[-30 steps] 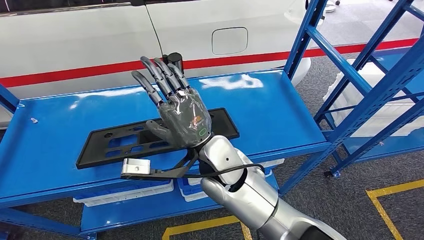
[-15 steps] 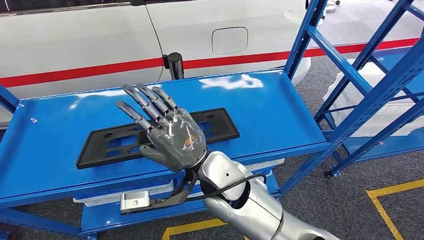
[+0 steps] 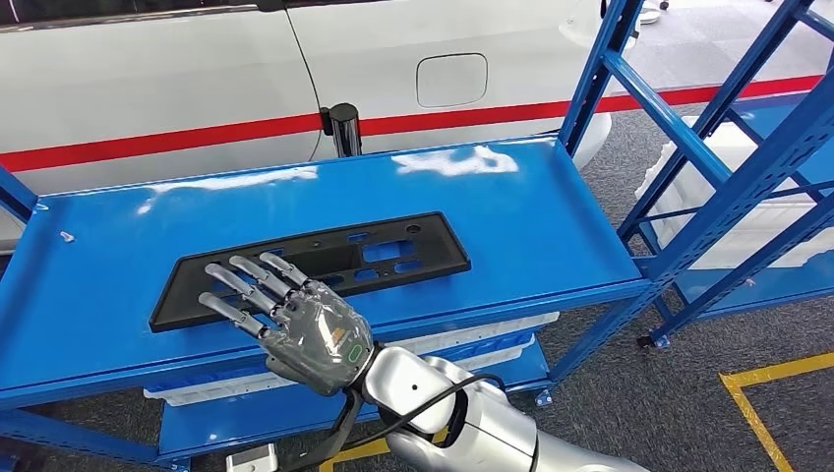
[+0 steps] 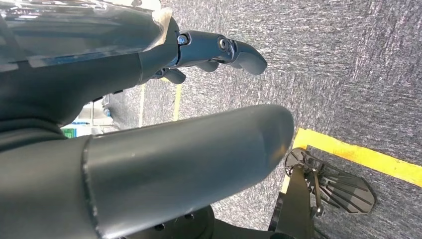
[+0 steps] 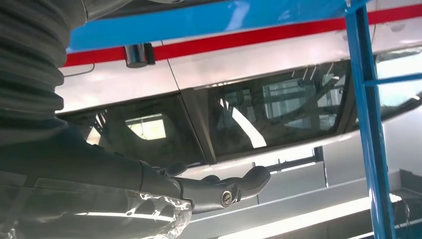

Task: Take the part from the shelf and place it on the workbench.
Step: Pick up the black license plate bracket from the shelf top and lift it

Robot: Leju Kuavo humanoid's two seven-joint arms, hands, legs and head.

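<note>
While the flat black part [image 3: 313, 266] lies on the glossy workbench [image 3: 531, 221], the right hand [image 3: 295, 320] spreads empty.

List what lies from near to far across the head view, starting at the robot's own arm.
Right hand, open over the front edge of the blue workbench → black part lying flat on the workbench → black cylinder at the workbench's far edge → white car body with a red stripe.

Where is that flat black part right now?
In the head view, the black part lies flat on the blue workbench, just beyond the right hand.
</note>
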